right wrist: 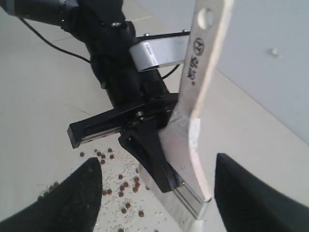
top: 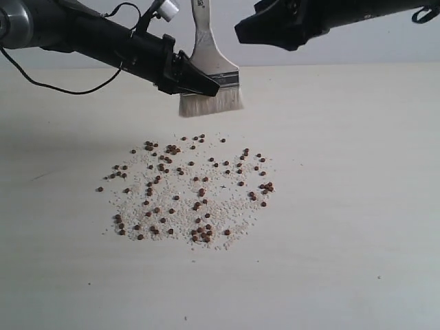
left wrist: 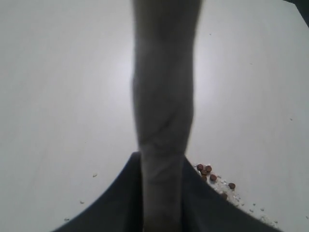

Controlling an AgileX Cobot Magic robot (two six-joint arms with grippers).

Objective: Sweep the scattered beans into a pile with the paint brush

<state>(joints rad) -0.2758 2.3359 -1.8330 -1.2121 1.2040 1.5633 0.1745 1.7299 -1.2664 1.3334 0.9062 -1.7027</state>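
Observation:
The paint brush (top: 214,75) hangs upright above the table's far middle, bristles (top: 211,102) down and just behind the beans. My left gripper (top: 199,82) is shut on it near the silver ferrule (right wrist: 186,195); up close the handle (left wrist: 164,96) is a blurred bar between the dark fingers (left wrist: 116,203). The brown beans (top: 192,189) lie scattered flat among off-white grains, and no heaped pile shows. A few beans (left wrist: 207,171) peek past the left fingers. My right gripper (top: 258,31) hovers open at the upper right, its fingers (right wrist: 82,193) wide apart and clear of the brush.
The pale table (top: 357,261) stretches bare around the bean patch. A black cable (top: 41,82) trails from the left arm over the table's far left. A grey wall (top: 344,55) rises behind the table's back edge.

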